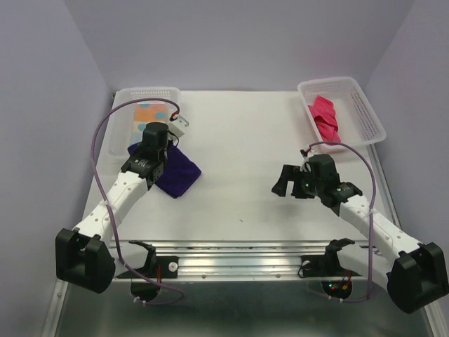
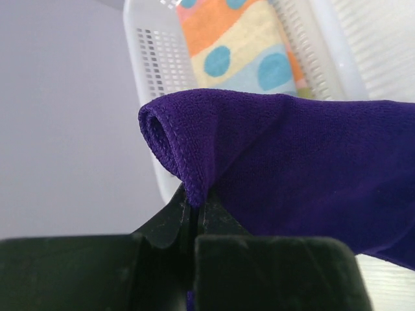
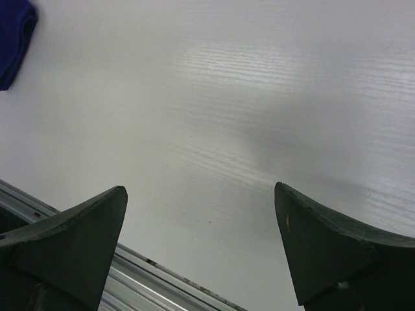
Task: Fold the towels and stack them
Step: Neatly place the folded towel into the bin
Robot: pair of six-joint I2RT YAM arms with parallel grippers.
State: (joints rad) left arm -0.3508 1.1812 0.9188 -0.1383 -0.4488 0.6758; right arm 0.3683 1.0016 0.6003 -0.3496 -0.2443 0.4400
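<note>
The deep purple towel (image 1: 179, 173) hangs over the left of the table by one edge. My left gripper (image 1: 151, 149) is shut on that edge; in the left wrist view the pinched purple towel (image 2: 305, 175) hangs from between my closed fingertips (image 2: 194, 206). A striped, dotted towel (image 1: 149, 114) lies in the left basket and also shows in the left wrist view (image 2: 243, 48). The hot pink towel (image 1: 325, 116) lies in the right basket. My right gripper (image 1: 286, 182) is open and empty above the bare table (image 3: 214, 116), right of centre. A corner of the purple towel (image 3: 14, 39) shows in the right wrist view.
A white perforated basket (image 1: 123, 98) stands at the back left, and another (image 1: 365, 105) at the back right. A metal rail (image 1: 238, 249) runs along the table's near edge. Grey walls close in the sides and back.
</note>
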